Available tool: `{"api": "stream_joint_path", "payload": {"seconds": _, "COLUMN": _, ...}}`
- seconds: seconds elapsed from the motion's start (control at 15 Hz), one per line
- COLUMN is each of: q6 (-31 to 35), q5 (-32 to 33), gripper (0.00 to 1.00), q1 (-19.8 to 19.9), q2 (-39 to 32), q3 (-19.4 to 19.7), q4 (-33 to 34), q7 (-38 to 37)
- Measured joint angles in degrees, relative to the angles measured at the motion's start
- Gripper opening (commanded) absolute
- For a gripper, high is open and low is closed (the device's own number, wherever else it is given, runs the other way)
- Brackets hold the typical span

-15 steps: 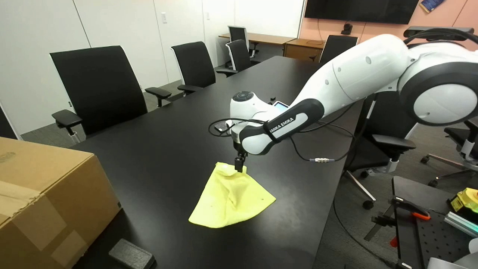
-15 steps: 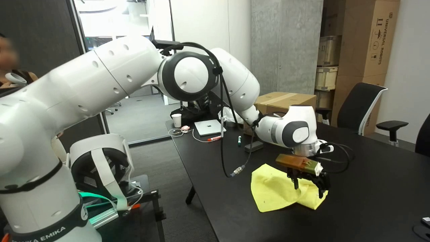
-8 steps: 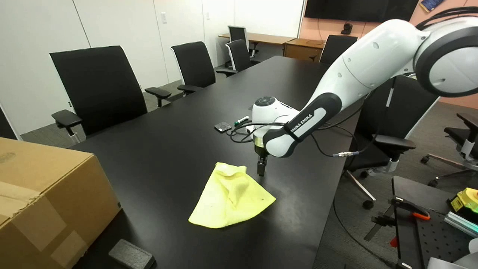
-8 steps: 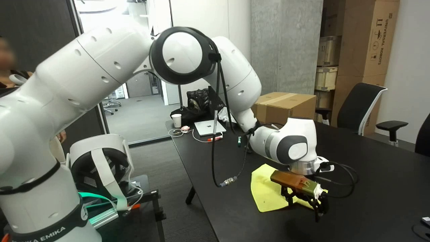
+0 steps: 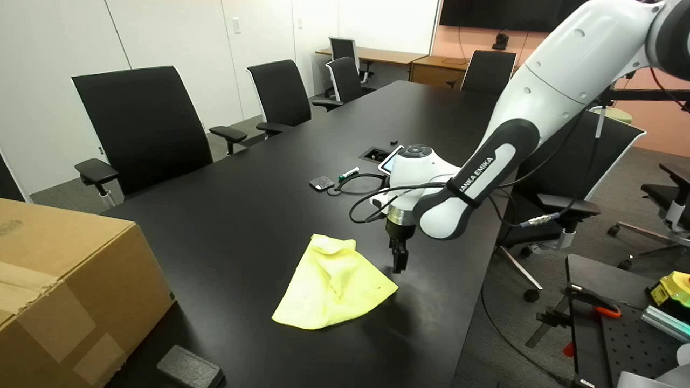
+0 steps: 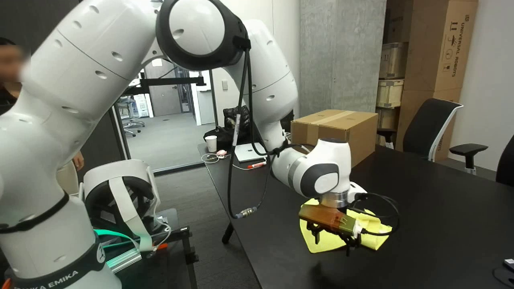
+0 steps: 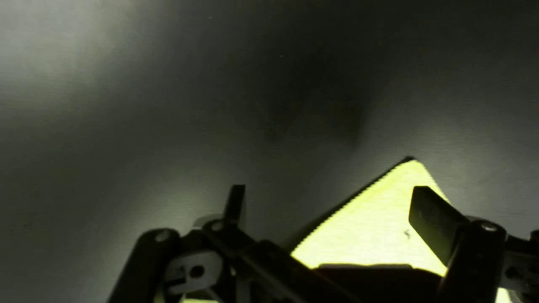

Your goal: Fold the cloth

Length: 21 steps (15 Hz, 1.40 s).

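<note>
The pale-yellow cloth [image 5: 318, 296] lies on the dark table in an exterior view. Its far edge is rumpled and partly turned over, with a raised wrinkle in the middle. In an exterior view the cloth [image 6: 326, 244] is partly hidden behind my gripper [image 6: 332, 247]. My gripper [image 5: 399, 269] hangs just above the table beside the cloth's right-hand corner, fingers pointing down. In the wrist view the gripper [image 7: 329, 189] is open, its fingers wide apart with nothing between them. The cloth's corner [image 7: 370, 227] lies below, under the right finger and partly between the two.
A cardboard box [image 5: 102, 280] stands on the table, also seen in an exterior view [image 6: 333, 124]. A dark grey block [image 5: 190, 367] lies near it. A tablet [image 5: 389, 161], a green marker [image 5: 349, 173] and a small dark device [image 5: 322, 183] lie behind the gripper. A laptop [image 6: 249, 152] lies at the table's far end.
My gripper has moved from above the cloth's turned-over far edge, sideways and nearer, to beside the cloth's right-hand corner. The cloth has not moved.
</note>
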<state>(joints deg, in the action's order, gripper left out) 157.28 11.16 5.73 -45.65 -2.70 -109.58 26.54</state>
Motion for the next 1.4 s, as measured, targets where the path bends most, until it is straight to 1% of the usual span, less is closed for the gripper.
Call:
{"api": "stream_joint_path", "payload": {"seconds": 0.13, "q6": -0.13, "q5": 0.17, "gripper": 1.00, "q1": 1.44, "q2": 1.99, "q3": -3.34, "q4": -2.41, "q7": 4.53}}
{"api": "stream_joint_path", "payload": {"seconds": 0.27, "q6": -0.70, "q5": 0.57, "gripper": 1.00, "q1": 2.31, "q2": 2.94, "q3": -6.00, "q4": -3.22, "q7": 8.91}}
{"api": "stream_joint_path", "payload": {"seconds": 0.53, "q6": -2.93, "q5": 1.23, "gripper": 1.00, "q1": 2.50, "q2": 2.75, "q3": -8.74, "q4": -2.72, "q7": 18.32}}
{"api": "stream_joint_path", "payload": {"seconds": 0.8, "q6": -4.19, "q5": 2.04, "gripper": 1.00, "q1": 2.47, "q2": 1.29, "q3": -9.28, "q4": -1.84, "q7": 28.92}}
{"api": "stream_joint_path", "payload": {"seconds": 1.4, "q6": -4.08, "q5": 6.62, "gripper": 1.00, "q1": 2.43, "q2": -3.46, "q3": -8.62, "q4": 1.27, "q7": 50.71}}
